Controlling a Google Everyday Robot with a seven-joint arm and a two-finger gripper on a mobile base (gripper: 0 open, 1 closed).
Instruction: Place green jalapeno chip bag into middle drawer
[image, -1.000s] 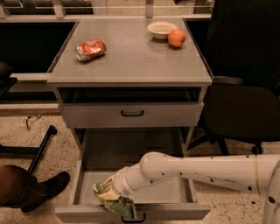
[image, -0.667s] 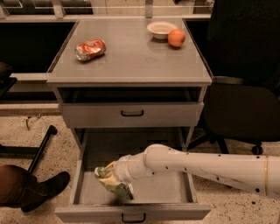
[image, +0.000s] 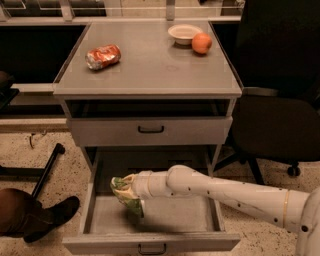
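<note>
The green jalapeno chip bag (image: 129, 200) hangs crumpled from my gripper (image: 125, 187), over the left part of the open middle drawer (image: 175, 216). My white arm reaches in from the right, and the gripper is shut on the bag's upper end. The bag's lower tip is just above the drawer's grey floor; I cannot tell whether it touches. The drawer is pulled far out, with its small black handle (image: 152, 248) at the front edge.
The closed upper drawer front (image: 150, 131) sits above. On the cabinet top lie a crushed orange-red soda can (image: 103, 56), a white bowl (image: 184, 33) and an orange (image: 201, 43). A black office chair (image: 280, 120) stands right; a shoe (image: 55, 212) and black bar (image: 47, 170) are left.
My gripper has carried the bag from the drawer's front edge back and a little up, further into the drawer. The arm has reached further back.
</note>
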